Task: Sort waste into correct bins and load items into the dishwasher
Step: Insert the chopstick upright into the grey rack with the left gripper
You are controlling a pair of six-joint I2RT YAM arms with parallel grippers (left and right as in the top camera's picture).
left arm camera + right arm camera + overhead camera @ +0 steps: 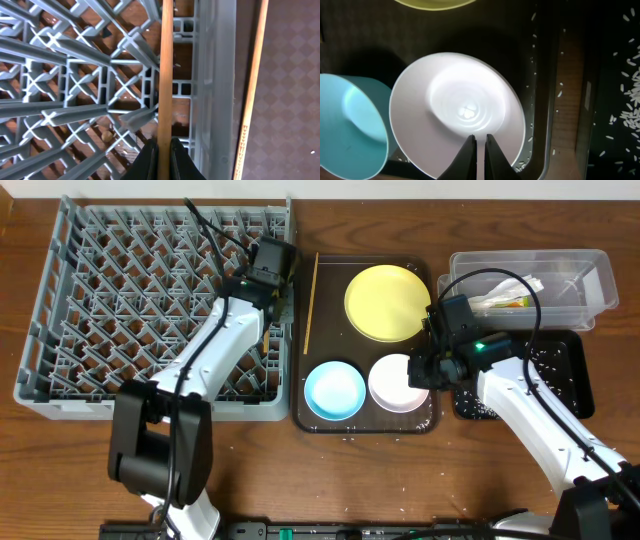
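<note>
- Left fingers [160, 146] are pressed onto one chopstick [165, 70]. It runs straight out past the fingertips over the rack [216, 75], just inside the outer wall. It is not yet let go, so I judge loading barely begun.
- Second chopstick [253, 85] lies just beside those fingers, on the other side of the rack wall, on the brown tray [330, 330].
- Right fingers [480, 150] are nearly together with a thin slit between, at the near rim of the white bowl [455, 107]. Cannot tell whether the rim is pinched.
- Blue bowl [350, 125] sits just beside the white one; yellow plate [388, 302] lies beyond the right fingertips. All three are on the brown tray, none racked.
- White cup: not in view.
- Waste looks mostly sorted:
  - Napkin [537, 283] and wrapper [500, 303] are in the clear tub [595, 285].
  - Rice scraps [545, 358] are in the black tray [572, 375], on the side of the right fingers away from the bowls.
  - Stray grains show on the brown tray near the right fingers and on the counter [300, 480].
- Left to do: both chopsticks, plate and two bowls into the rack.
</note>
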